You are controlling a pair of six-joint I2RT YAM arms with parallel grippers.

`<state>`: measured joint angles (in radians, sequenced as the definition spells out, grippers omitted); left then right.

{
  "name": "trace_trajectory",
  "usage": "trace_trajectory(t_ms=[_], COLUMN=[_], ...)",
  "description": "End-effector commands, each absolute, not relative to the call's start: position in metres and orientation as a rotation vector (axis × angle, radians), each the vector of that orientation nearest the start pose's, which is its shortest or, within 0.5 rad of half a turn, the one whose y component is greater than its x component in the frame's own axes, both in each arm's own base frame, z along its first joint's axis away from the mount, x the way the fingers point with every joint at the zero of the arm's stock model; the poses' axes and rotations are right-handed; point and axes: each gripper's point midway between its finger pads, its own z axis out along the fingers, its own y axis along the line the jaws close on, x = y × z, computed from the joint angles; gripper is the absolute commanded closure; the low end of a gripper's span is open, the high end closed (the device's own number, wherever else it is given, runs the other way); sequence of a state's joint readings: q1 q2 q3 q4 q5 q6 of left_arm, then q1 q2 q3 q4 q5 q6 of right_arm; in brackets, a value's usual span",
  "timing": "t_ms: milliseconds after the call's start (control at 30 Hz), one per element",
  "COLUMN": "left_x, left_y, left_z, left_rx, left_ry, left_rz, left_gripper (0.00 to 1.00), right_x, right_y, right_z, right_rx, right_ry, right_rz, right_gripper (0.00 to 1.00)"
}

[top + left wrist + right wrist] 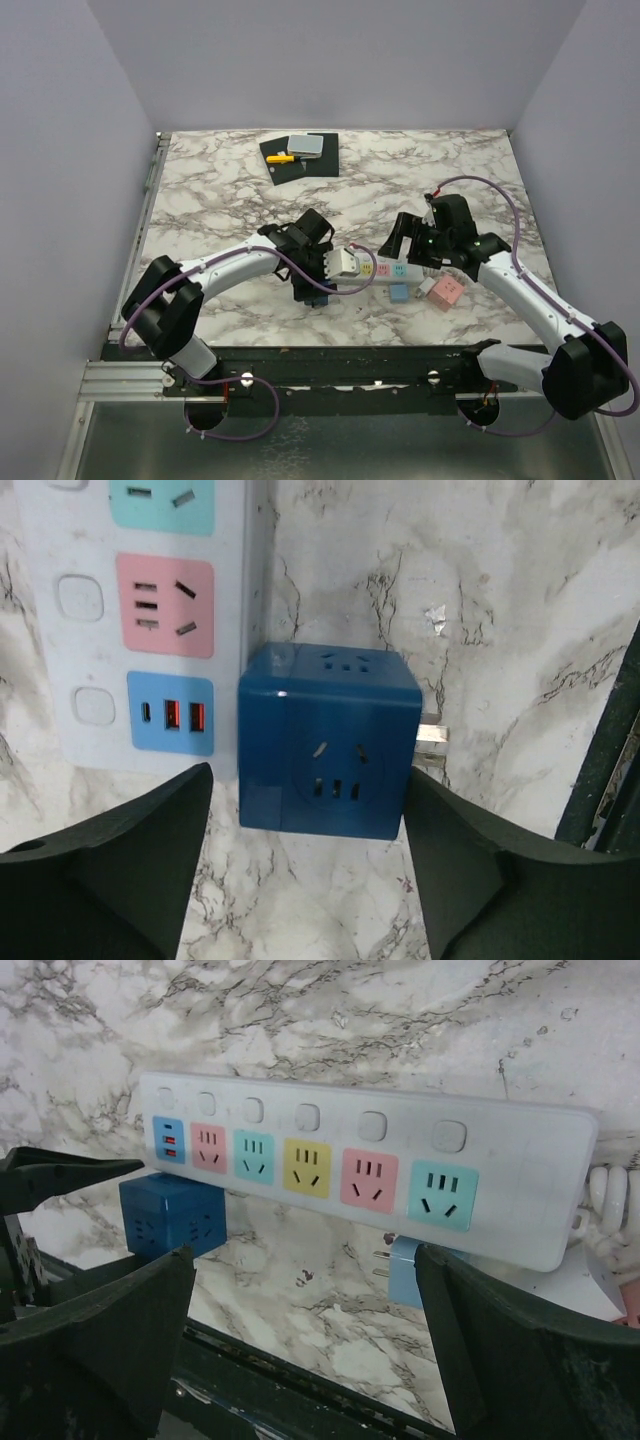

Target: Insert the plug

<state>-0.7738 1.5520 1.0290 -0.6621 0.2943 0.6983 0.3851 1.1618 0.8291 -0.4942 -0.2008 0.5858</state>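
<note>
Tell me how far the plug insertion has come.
Done: nothing inserted; the power strip shows empty sockets. In hand: the left gripper straddles, open, the dark blue cube plug lying beside the strip. Left: grip it, align its prongs, push it in.

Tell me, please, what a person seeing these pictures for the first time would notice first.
The white power strip, with its row of coloured sockets, lies on the marble table. A dark blue cube adapter sits beside its USB end, between the open fingers of the left gripper, prongs pointing away from the strip. A light blue plug lies on the strip's near side.
</note>
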Motion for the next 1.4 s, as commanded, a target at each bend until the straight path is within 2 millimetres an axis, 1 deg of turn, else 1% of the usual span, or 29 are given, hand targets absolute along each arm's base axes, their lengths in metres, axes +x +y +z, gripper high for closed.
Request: trace_trajectory(t_ms=[0, 133, 233, 300, 333, 367, 433, 500, 533, 667, 733, 800, 900, 967, 1067, 1200, 1367], left_x=[0.215, 0.210, 0.197, 0.187, 0.183, 0.179, 0.175, 0.176, 0.177, 0.175, 0.170, 0.167, 0.166, 0.165, 0.166, 0.165, 0.159], left_y=[-0.258, -0.256, -0.249, -0.245, -0.243, -0.242, -0.242, -0.244, -0.246, -0.251, -0.250, -0.249, -0.246, -0.245, -0.244, -0.243, -0.243], left_z=[0.069, 0.071, 0.075, 0.082, 0.087, 0.094, 0.116, 0.141, 0.155, 0.216, 0.237, 0.249, 0.260, 0.260, 0.259, 0.259, 0.259], left_rx=[1.909, 1.908, 1.938, 1.965, 1.970, 1.974, 1.967, 1.945, 1.932, 1.834, 1.813, 1.820, 1.826, 1.843, 1.859, 1.874, 1.898], left_ry=[1.923, 1.928, 1.918, 1.908, 1.910, 1.904, 1.846, 1.732, 1.651, 1.228, 1.047, 0.899, 0.763, 0.705, 0.672, 0.622, 0.513], left_rz=[-0.481, -0.501, -0.543, -0.572, -0.586, -0.600, -0.614, -0.602, -0.584, -0.488, -0.425, -0.353, -0.269, -0.233, -0.202, -0.170, -0.129], left_gripper=[0.30, 0.52, 0.63, 0.71, 0.72, 0.74, 0.78, 0.90, 0.93, 0.97, 0.99, 1.00, 1.00, 1.00, 1.00, 1.00, 1.00], right_x=[0.253, 0.252, 0.252, 0.250, 0.248, 0.245, 0.239, 0.235, 0.233, 0.227, 0.218, 0.210, 0.199, 0.196, 0.190, 0.186, 0.185], right_y=[0.177, 0.181, 0.185, 0.191, 0.196, 0.201, 0.213, 0.221, 0.223, 0.238, 0.251, 0.264, 0.283, 0.295, 0.309, 0.317, 0.327], right_z=[0.136, 0.140, 0.145, 0.149, 0.153, 0.156, 0.168, 0.182, 0.189, 0.224, 0.240, 0.252, 0.261, 0.265, 0.270, 0.272, 0.261], right_rx=[0.071, 0.040, 0.018, -0.021, -0.053, -0.084, -0.159, -0.219, -0.243, -0.348, -0.426, -0.494, -0.582, -0.623, -0.674, -0.700, -0.741], right_ry=[2.472, 2.459, 2.444, 2.427, 2.412, 2.398, 2.347, 2.288, 2.260, 2.133, 2.084, 2.052, 2.033, 2.031, 2.022, 2.006, 2.054], right_rz=[0.753, 0.782, 0.816, 0.868, 0.908, 0.953, 1.060, 1.140, 1.167, 1.253, 1.285, 1.310, 1.315, 1.289, 1.259, 1.233, 1.179], right_gripper=[0.03, 0.03, 0.03, 0.03, 0.03, 0.02, 0.01, 0.00, 0.00, 0.00, 0.00, 0.00, 0.00, 0.00, 0.00, 0.00, 0.00])
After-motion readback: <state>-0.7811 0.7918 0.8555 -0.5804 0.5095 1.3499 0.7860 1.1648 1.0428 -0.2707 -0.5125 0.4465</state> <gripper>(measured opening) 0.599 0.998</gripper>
